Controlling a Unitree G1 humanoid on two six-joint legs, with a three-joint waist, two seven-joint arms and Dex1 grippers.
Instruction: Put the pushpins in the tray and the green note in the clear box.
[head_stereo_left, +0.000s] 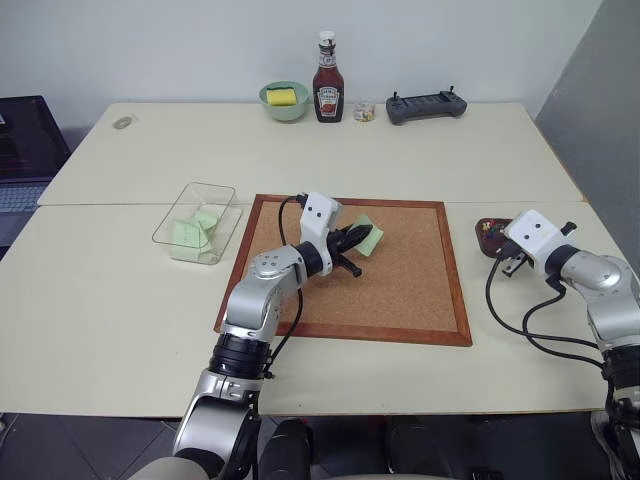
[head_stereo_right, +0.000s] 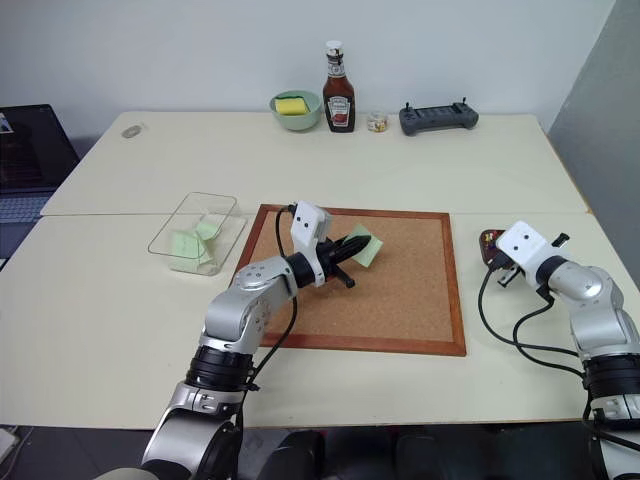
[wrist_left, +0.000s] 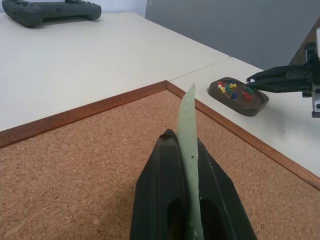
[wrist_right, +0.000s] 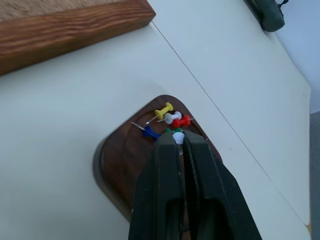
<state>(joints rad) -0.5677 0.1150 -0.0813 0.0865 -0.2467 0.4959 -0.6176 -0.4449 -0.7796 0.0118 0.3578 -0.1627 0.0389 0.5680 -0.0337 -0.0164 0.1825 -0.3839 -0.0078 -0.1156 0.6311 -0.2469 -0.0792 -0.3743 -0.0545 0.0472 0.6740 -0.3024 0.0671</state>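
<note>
The left gripper (wrist_left: 186, 145) is clamped on the thin pale green paper note (wrist_left: 186, 120), which stands on edge between its black fingers above the wood-framed corkboard (head_stereo_left: 400, 290); the clear rectangular plastic box (head_stereo_left: 197, 222) lies well off to its left; the right gripper (wrist_right: 178, 140) is pinched on a white-headed pushpin (wrist_right: 178, 137) over the small dark brown tray (wrist_right: 120, 160), coloured pushpins (wrist_right: 167, 119) lying just beyond its tips.

Left pincer (head_stereo_left: 362, 245) closed, arm reaching forward-right, right pincer (head_stereo_left: 499, 262) closed, forearm angled inward
</note>
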